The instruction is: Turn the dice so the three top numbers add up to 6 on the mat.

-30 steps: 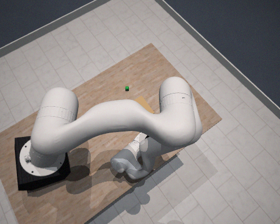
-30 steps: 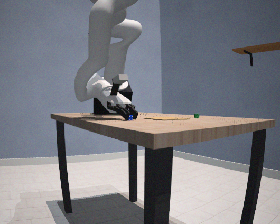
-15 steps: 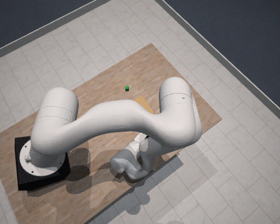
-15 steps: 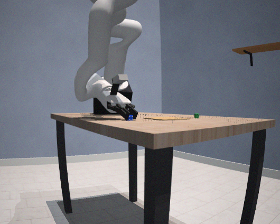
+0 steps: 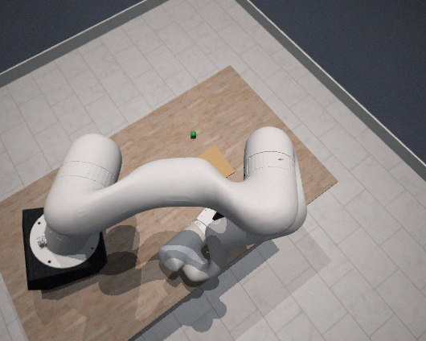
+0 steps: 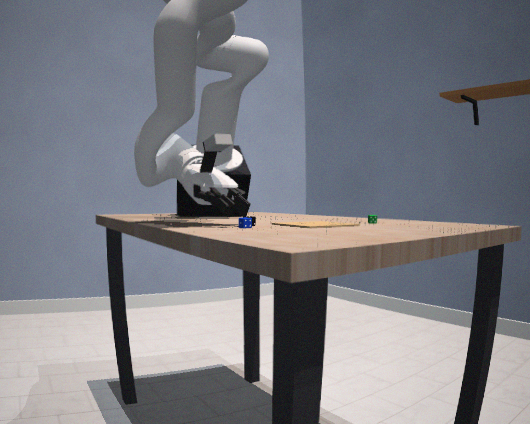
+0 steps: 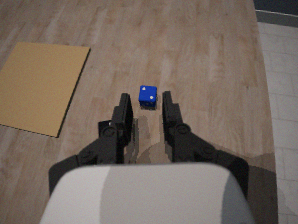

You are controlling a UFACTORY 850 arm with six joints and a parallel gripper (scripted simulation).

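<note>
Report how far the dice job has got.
Done: nothing is on the mat yet, and it lies flat. In hand: the claw is open and holds nothing; the blue die lies on the bare table just beyond the fingertips, two pips up. Left: move the blue die and the green die onto the mat, then the third die, the black one partly in view beside the left finger, and make the tops total 6.
</note>
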